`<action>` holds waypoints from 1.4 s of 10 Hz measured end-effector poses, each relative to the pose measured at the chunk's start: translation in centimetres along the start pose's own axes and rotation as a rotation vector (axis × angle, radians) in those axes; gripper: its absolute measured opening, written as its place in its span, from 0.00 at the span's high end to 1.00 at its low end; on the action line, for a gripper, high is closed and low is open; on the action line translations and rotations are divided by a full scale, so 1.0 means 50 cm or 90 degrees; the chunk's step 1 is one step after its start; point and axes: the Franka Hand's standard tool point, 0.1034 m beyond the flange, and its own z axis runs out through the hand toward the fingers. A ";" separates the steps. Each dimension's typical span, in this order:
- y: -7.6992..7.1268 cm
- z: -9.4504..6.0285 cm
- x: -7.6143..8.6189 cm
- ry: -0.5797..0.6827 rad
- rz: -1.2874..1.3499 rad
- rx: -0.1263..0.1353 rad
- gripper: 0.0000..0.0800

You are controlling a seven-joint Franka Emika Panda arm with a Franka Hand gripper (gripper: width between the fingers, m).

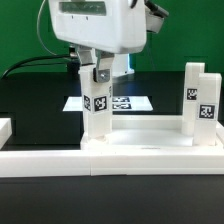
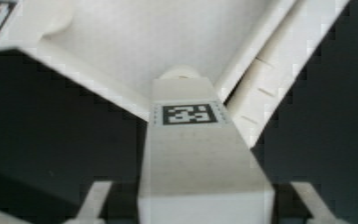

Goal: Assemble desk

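Observation:
The desk top [image 1: 150,146] lies flat near the front of the exterior view. One white post leg [image 1: 97,108] with a black-and-white tag stands upright on its left end. My gripper [image 1: 97,74] comes down from above and is shut on that leg's upper part. A second tagged leg [image 1: 200,100] stands upright on the top's right end, apart from the gripper. In the wrist view the held leg [image 2: 192,150] runs away from my gripper [image 2: 197,206] toward the rimmed desk top [image 2: 96,45], a finger [image 2: 98,200] on either side of it.
The marker board [image 1: 128,102] lies flat on the black table behind the legs. A long white border rail [image 1: 60,166] runs along the front, with a short white piece [image 1: 5,128] at the exterior view's left. A green wall stands behind.

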 end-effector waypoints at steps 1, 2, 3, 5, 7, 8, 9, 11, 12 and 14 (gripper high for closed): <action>-0.005 0.001 0.001 -0.006 0.076 0.021 0.64; -0.004 0.001 -0.001 -0.012 0.165 0.036 0.64; -0.003 0.001 -0.004 -0.012 0.229 0.043 0.64; 0.000 0.002 -0.004 -0.016 0.313 0.051 0.64; 0.001 0.003 -0.004 -0.016 0.314 0.050 0.64; 0.001 0.004 -0.004 -0.013 0.282 0.050 0.41; 0.000 0.007 -0.010 0.004 0.177 0.041 0.26; -0.002 0.009 -0.031 0.037 0.013 0.016 0.20; 0.004 0.010 -0.025 0.042 -0.023 0.031 0.20; 0.004 0.011 -0.024 0.044 -0.095 0.027 0.19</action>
